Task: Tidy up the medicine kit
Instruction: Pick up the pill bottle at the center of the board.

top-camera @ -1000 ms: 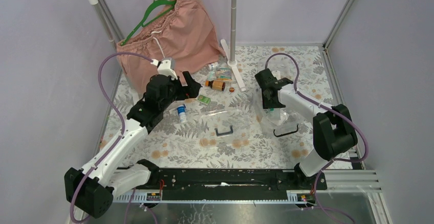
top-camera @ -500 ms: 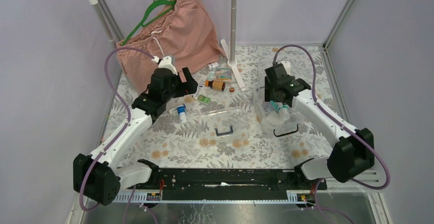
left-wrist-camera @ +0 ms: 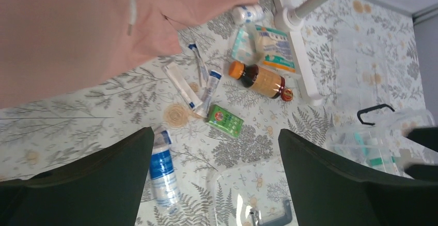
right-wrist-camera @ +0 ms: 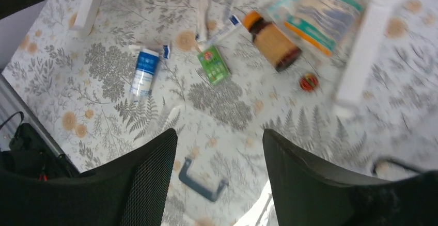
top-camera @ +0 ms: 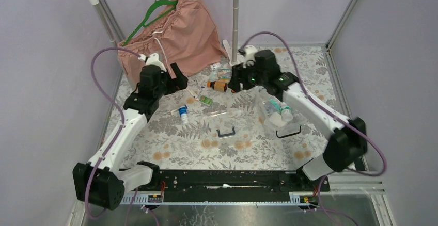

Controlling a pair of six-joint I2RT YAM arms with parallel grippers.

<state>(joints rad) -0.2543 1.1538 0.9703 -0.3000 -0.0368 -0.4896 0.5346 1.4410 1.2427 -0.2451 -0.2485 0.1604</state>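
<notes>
The right end effector (right-wrist-camera: 219, 139) has swung from the box (top-camera: 265, 116) toward the amber bottle (right-wrist-camera: 272, 43), and it is wide and empty. It should straddle the bottle's middle squarely before closing. The left end effector (left-wrist-camera: 216, 134) is wide too.

Rack pole (top-camera: 235, 19) and white foot (top-camera: 239, 75) at far-edge centre of worktop (top-camera: 170, 151), pink shorts (top-camera: 173, 32) draped over far left corner, brown bottle (top-camera: 219, 85) and green sachet (top-camera: 206, 100) crowded between, clear box (top-camera: 276, 113) toward right edge, clear lid (top-camera: 227, 123) mid-worktop, open passage along near edge and into far right corner
</notes>
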